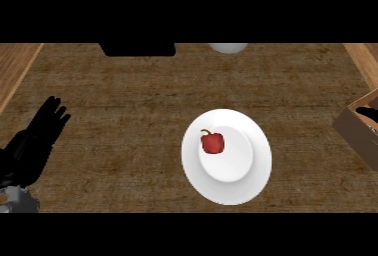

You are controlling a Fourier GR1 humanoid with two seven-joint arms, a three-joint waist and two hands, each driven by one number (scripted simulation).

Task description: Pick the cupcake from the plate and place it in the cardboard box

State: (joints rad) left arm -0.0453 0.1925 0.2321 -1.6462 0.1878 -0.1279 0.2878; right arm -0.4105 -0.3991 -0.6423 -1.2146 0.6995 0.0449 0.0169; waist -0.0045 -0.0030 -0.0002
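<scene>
Left hand (33, 142): black, at the left edge, resting with fingers straight and slightly apart, pointing up; it holds nothing and is well apart from the plate. The grey forearm shows just below it.

Counter (125, 95): brown, mottled, matte surface with a woven or worn-wood look; paler wooden strips run along the far left and right.

Dark block (138, 49): flat black shape at the top edge, left of centre; what it is cannot be told.

Pale object (227, 47): rounded, whitish, cut by the top edge; only its lower part shows.

Plate (255, 177): white, smooth, glossy-looking, with a raised inner well; it lies at the centre of the counter.

Thing on plate: the task names a cupcake, but what lies there is a red pepper (212, 143) with a short green stem, on the left part of the plate's well.

Handling, as a judgement: likely light, fairly stiff with a hollow body, skin smooth and a little slippery; not fragile, though it may roll on the slick plate.

Where to hold: across the widest part of the red body, fingers on one side and thumb on the other, coming from above; the stem looks too thin to hold by.

Box (356, 131): brown cardboard, stiff, sharp-edged, partly cut by the right edge, open inside; well apart from the plate.

Right hand: only its black fingers in view, at the right edge, inside the box.
</scene>
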